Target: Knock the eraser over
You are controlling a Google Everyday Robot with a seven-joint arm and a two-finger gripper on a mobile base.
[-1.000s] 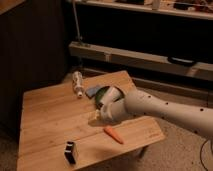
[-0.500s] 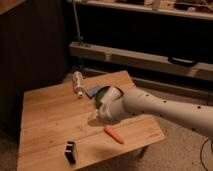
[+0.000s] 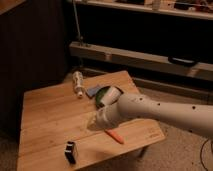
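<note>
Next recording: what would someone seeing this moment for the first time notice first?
The big white arm reaching in from the right dominates the view, with its gripper over the middle of the wooden table. Near the table's front edge the small black eraser stands upright, well apart from the gripper. An orange carrot lies to the eraser's right, just below the arm.

Black, white-banded eraser (image 3: 71,151) stands upright near the table (image 3: 45,110) front edge — claw (image 3: 96,121) well apart.
</note>
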